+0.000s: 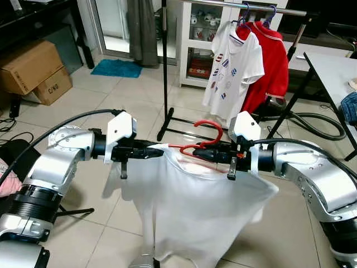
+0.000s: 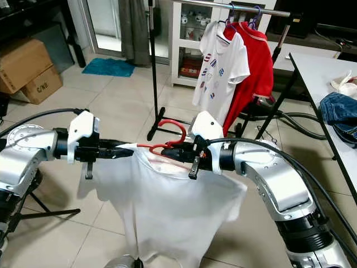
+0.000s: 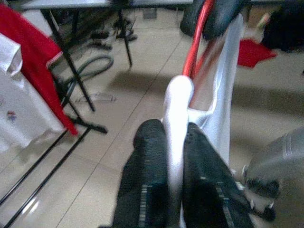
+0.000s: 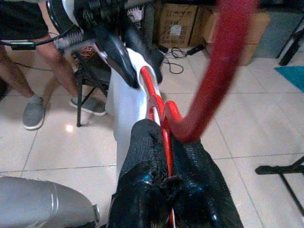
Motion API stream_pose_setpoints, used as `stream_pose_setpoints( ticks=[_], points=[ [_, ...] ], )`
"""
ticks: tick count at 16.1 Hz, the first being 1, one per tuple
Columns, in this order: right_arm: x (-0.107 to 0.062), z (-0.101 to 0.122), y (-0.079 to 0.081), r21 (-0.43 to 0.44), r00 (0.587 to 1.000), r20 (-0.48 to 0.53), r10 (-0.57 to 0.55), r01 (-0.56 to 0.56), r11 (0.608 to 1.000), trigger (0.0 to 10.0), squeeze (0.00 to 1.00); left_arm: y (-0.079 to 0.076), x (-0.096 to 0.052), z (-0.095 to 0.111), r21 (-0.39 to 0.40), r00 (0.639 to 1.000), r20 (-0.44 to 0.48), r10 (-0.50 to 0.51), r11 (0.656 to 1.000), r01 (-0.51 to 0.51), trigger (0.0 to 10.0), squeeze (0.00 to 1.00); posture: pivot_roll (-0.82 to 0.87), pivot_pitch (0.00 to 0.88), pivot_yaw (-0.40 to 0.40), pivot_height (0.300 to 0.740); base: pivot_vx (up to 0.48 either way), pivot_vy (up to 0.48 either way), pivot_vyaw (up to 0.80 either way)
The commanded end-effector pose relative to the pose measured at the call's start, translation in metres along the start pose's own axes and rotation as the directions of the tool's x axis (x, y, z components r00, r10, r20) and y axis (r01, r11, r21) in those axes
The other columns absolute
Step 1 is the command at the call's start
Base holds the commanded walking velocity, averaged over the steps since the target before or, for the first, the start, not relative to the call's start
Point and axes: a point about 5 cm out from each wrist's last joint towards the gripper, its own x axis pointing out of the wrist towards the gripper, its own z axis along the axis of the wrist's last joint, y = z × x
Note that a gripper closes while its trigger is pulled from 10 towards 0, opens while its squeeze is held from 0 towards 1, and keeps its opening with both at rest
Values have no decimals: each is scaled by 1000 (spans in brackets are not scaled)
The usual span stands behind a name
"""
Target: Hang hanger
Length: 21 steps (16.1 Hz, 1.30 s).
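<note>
Centre frame: right claw clamps red plastic hanger, left claw pinches white cotton T-shirt shoulder; keep level, lift hook to silver metal rail upper right.

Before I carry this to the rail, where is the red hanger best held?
Keep the right gripper on the red hanger just below the neck of its hook, coming from the robot's right along the bar. That leaves the upright hook free for the rail, while the left gripper steadies the white shirt.
</note>
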Motion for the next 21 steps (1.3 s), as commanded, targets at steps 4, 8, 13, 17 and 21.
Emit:
stream_pose_setpoints(
  ticks=[4,8,13,17,21],
  points=[
    [-1,-1,2,-18,999,-10,47,-47,999,0,0,-1,-5,22,71,997,68,-46,997,41,10000,859,68,0,-1,740,0,0,0],
    [-3,-3,0,1,999,-16,42,-42,999,0,0,-1,-5,35,69,993,94,-73,995,66,10000,0,70,0,-4,740,0,0,0],
    [0,-28,-20,175,940,-18,-340,338,925,0,0,18,-24,39,-80,916,179,359,933,-350,10000,0,78,0,13,740,0,0,0],
    [2,-57,-14,332,816,-111,-568,569,752,0,0,-3,-32,-5,-204,774,18,634,760,-617,10000,0,79,0,-14,740,0,0,0],
    [0,-84,-7,348,622,-274,-733,775,528,10000,0,-37,-20,-37,-252,562,-111,820,523,-814,10000,0,92,0,-31,740,0,0,0]
  ],
)
